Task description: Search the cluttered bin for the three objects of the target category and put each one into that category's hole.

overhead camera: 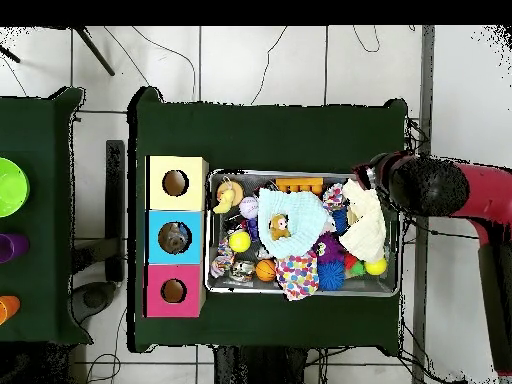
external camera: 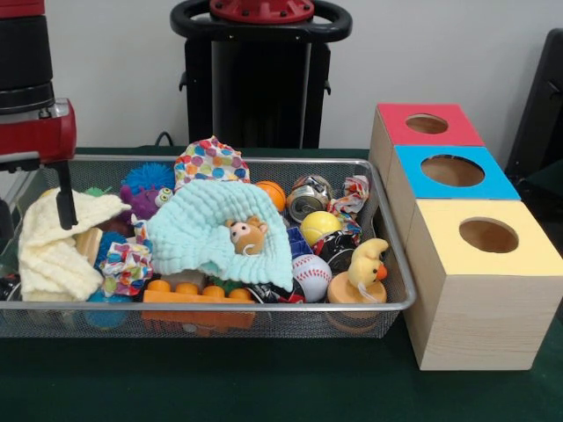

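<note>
At the bin's (external camera: 387, 303) end farthest from the boxes, the gripper (external camera: 63, 198) is seen hanging over a cream knitted cloth (external camera: 54, 242) — whether it is spread or pressed together cannot be told. No wrinkly see-through plastic piece can be made out with certainty; the three objects are judged to lie buried, perhaps under the pale green cloth (external camera: 211, 230) at mid-bin. The blue-topped box's hole (external camera: 452, 170) lies well apart, beyond the bin's opposite end, between the red-topped box (external camera: 427, 124) and yellow-topped box (external camera: 486, 236). Cans (external camera: 308, 200), balls and cloths are piled between — likely obstacles to any search.
</note>
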Robot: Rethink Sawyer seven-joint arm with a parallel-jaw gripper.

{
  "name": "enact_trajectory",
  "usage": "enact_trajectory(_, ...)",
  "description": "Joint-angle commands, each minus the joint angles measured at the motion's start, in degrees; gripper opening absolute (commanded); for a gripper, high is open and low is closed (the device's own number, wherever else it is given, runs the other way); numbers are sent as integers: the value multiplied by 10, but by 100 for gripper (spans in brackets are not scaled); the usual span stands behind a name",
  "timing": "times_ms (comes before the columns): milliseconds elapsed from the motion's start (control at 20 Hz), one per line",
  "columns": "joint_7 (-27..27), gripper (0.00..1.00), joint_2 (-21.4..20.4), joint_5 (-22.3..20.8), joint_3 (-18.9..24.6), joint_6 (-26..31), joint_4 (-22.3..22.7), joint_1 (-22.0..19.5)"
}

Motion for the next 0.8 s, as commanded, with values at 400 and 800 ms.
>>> enact_trajectory(400, -156, 100, -15, -38, -27, 43, 56, -18)
enact_trajectory(800, -148, 100, -17, -38, -27, 36, 68, -24)
